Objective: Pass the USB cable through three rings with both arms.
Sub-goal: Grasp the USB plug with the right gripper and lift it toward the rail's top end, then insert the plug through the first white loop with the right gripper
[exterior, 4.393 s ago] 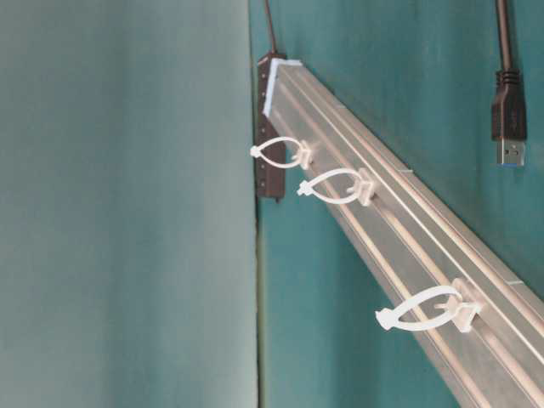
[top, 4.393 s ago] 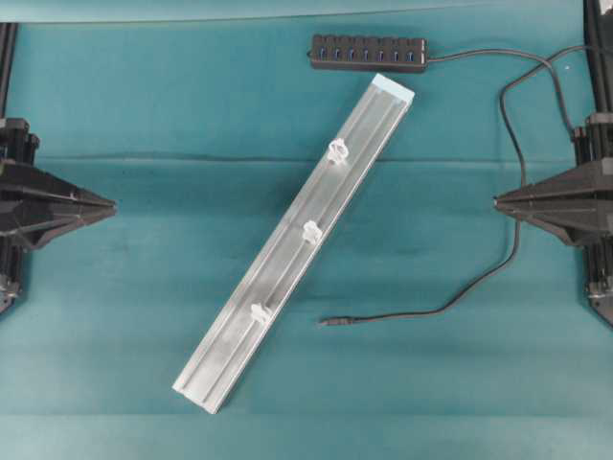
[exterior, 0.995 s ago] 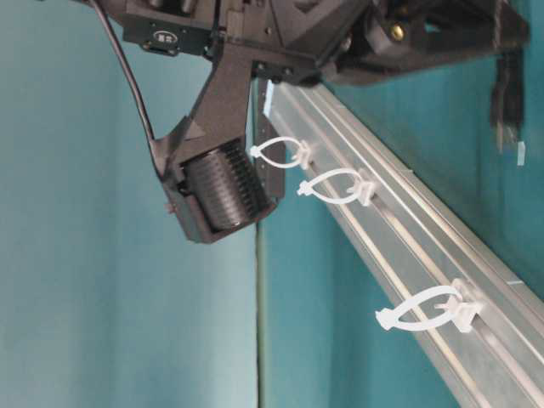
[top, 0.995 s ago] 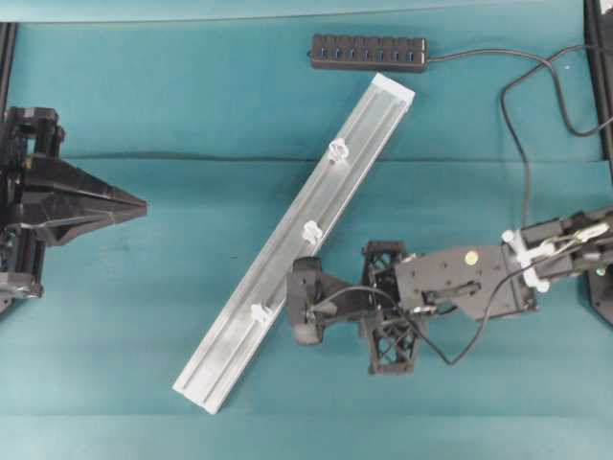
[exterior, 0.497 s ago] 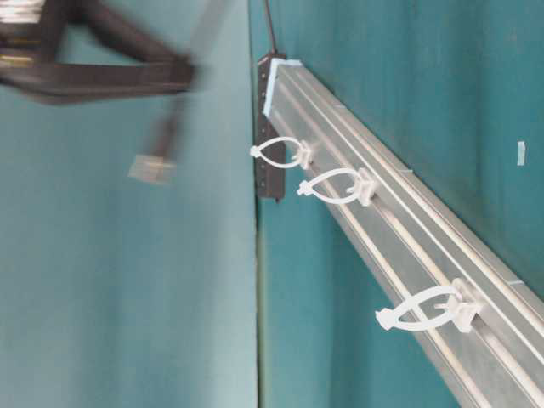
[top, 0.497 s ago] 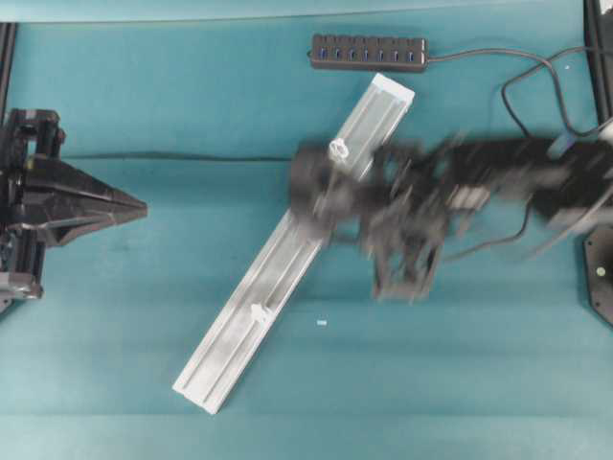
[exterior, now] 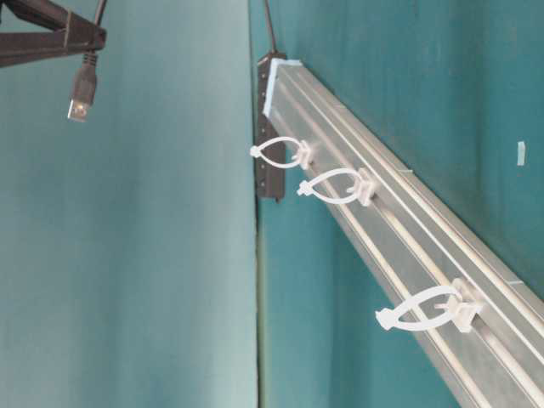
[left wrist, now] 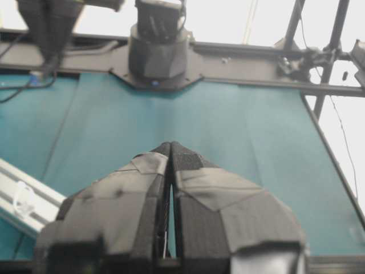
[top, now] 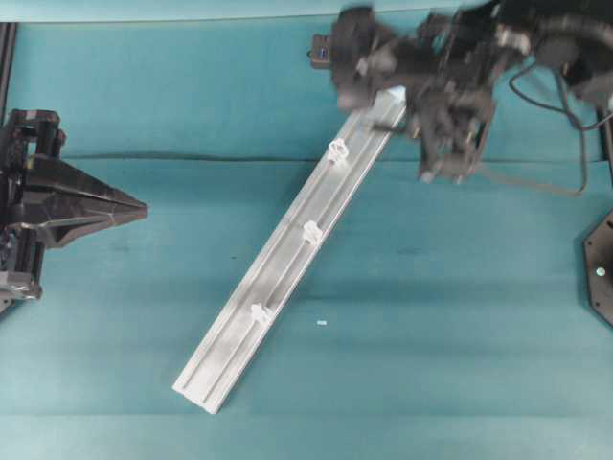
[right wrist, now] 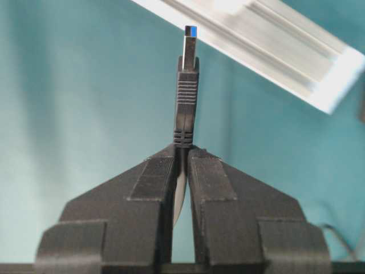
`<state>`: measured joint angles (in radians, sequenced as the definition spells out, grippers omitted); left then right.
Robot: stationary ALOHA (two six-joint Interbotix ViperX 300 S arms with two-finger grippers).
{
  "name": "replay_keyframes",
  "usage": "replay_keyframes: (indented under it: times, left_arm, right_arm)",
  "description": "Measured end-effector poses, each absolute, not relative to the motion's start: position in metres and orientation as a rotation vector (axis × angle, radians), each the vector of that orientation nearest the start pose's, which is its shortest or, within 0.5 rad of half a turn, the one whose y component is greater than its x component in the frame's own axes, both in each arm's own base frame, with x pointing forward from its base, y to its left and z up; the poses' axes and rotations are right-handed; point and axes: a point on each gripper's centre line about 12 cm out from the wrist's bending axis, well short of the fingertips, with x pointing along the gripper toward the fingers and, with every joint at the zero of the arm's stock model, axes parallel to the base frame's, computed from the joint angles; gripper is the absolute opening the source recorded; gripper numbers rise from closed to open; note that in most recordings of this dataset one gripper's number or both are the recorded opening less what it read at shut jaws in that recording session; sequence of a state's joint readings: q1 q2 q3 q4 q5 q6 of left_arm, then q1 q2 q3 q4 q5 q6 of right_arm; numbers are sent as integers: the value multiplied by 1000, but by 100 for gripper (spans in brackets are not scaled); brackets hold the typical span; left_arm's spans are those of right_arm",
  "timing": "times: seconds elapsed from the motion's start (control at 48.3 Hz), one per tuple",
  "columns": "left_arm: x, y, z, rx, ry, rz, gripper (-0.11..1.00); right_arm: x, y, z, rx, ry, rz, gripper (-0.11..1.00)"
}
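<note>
The USB cable's plug (right wrist: 187, 91) sticks straight out of my right gripper (right wrist: 182, 151), which is shut on the cord just behind it. In the table-level view the plug (exterior: 81, 98) hangs high in the air below that gripper (exterior: 51, 38). Overhead, the blurred right arm (top: 431, 67) is over the far end of the silver rail (top: 287, 264). The three rings (top: 337, 150), (top: 311, 231), (top: 259, 312) stand on the rail, all without cable. My left gripper (top: 142, 205) is shut and empty, left of the rail.
The black hub (exterior: 269, 170) lies behind the rail's far end, mostly covered by the right arm in the overhead view. Slack cord (top: 536, 182) trails at the right. A tiny white speck (top: 321, 323) lies on the teal cloth near the lowest ring.
The right gripper has swung with the plug from beside the lowest ring up to the rail's far end. The left arm has not moved in the last second.
</note>
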<state>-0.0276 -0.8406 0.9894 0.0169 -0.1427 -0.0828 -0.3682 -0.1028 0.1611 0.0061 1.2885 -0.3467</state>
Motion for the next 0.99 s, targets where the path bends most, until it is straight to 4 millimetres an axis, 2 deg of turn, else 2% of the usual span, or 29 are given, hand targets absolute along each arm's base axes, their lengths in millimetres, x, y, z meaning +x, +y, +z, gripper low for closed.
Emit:
replay_keyframes:
  times: [0.228, 0.435, 0.746, 0.995]
  left_arm:
    - [231, -7, 327, -66, 6, -30, 0]
    - [231, -7, 327, -68, 7, -31, 2]
    - [231, -7, 330, -66, -2, -32, 10]
    - [230, -7, 332, -66, -10, -32, 14]
  right_arm:
    - [318, -158, 299, -126, 1362, -34, 7]
    - [310, -182, 295, -282, 1370, 17, 7]
    - [318, -195, 243, -429, 1440, 152, 7]
    - [332, -203, 222, -504, 1403, 168, 7]
